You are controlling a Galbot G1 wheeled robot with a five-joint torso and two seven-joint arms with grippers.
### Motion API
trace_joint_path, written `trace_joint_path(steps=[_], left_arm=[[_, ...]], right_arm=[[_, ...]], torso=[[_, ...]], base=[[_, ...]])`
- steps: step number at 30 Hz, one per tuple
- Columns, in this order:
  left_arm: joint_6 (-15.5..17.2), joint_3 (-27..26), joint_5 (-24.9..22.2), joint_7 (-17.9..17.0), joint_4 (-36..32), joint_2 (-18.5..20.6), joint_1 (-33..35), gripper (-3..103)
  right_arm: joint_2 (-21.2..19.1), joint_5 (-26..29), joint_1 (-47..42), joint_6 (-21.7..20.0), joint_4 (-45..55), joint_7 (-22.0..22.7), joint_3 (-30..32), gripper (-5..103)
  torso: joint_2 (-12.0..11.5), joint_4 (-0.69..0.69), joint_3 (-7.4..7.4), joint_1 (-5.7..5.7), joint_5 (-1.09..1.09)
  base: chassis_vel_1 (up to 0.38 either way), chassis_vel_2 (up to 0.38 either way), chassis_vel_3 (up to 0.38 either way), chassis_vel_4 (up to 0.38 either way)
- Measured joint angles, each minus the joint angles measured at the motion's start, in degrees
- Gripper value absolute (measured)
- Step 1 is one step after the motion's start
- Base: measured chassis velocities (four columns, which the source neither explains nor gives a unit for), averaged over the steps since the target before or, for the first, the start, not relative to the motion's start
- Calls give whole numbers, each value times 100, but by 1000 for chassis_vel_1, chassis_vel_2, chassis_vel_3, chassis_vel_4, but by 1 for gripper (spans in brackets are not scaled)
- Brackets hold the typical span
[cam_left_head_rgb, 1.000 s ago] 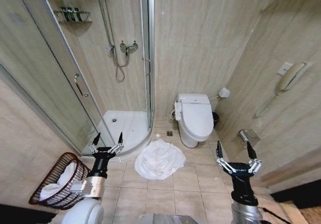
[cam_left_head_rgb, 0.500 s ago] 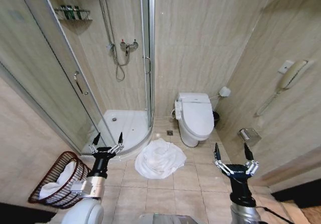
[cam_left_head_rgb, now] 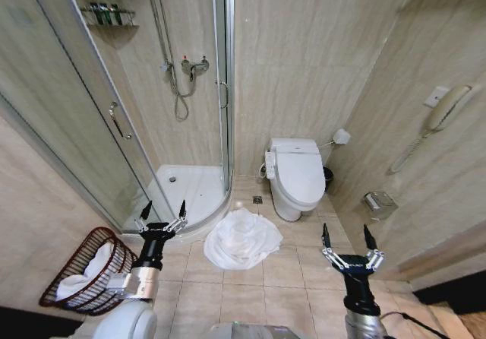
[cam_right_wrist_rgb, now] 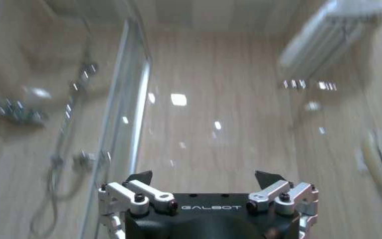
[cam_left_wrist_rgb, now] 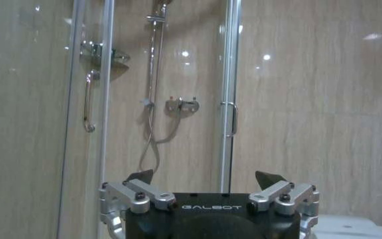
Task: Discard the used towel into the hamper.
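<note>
A white used towel (cam_left_head_rgb: 241, 239) lies crumpled on the tiled floor in front of the shower and the toilet. The hamper (cam_left_head_rgb: 85, 271), a dark red-brown wire basket with white cloth inside, stands on the floor at the far left. My left gripper (cam_left_head_rgb: 163, 210) is held level and open between the hamper and the towel; its fingers (cam_left_wrist_rgb: 140, 176) point at the shower wall in the left wrist view. My right gripper (cam_left_head_rgb: 343, 236) stands open and empty to the right of the towel, fingers (cam_right_wrist_rgb: 269, 176) pointing up toward the wall.
A curved glass shower cabin (cam_left_head_rgb: 182, 126) fills the back left, its raised tray (cam_left_head_rgb: 190, 188) just behind the towel. A white toilet (cam_left_head_rgb: 295, 175) stands right of it. A wall phone (cam_left_head_rgb: 446, 109) and paper holder (cam_left_head_rgb: 378, 202) hang on the right wall.
The right gripper has sunk lower and slightly to the left in the head view. The left gripper and the towel are unchanged; the view has shifted slightly.
</note>
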Motion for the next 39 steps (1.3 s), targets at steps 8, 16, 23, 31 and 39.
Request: trace_joint_path(steps=[8, 16, 23, 31, 39], left_arm=[[0, 1, 0, 0, 0, 0, 0, 100], [0, 1, 0, 0, 0, 0, 0, 100], [0, 0, 0, 0, 0, 0, 0, 100], [0, 0, 0, 0, 0, 0, 0, 100], [0, 0, 0, 0, 0, 0, 0, 100]], right_arm=[[-561, -121, 1184, -1410, -1095, 676, -121, 100], [-728, -126, 578, -2810, -245, 694, -328, 100], [-745, -243, 105, -3135, 763, 500, -393, 100], [-656, -261, -249, -3122, 1768, 677, -700, 100], [-494, -637, -363, -2193, 1616, 531, -912, 100]], torso=[[-307, 2, -168, -133, 2], [-546, -1, -299, -249, 1], [-751, -1, -410, -341, 2], [-977, -1, -536, -441, 0], [-1247, 0, -687, -563, 1]], base=[[0, 0, 0, 0], [0, 0, 0, 0], [0, 0, 0, 0], [0, 0, 0, 0], [0, 0, 0, 0]])
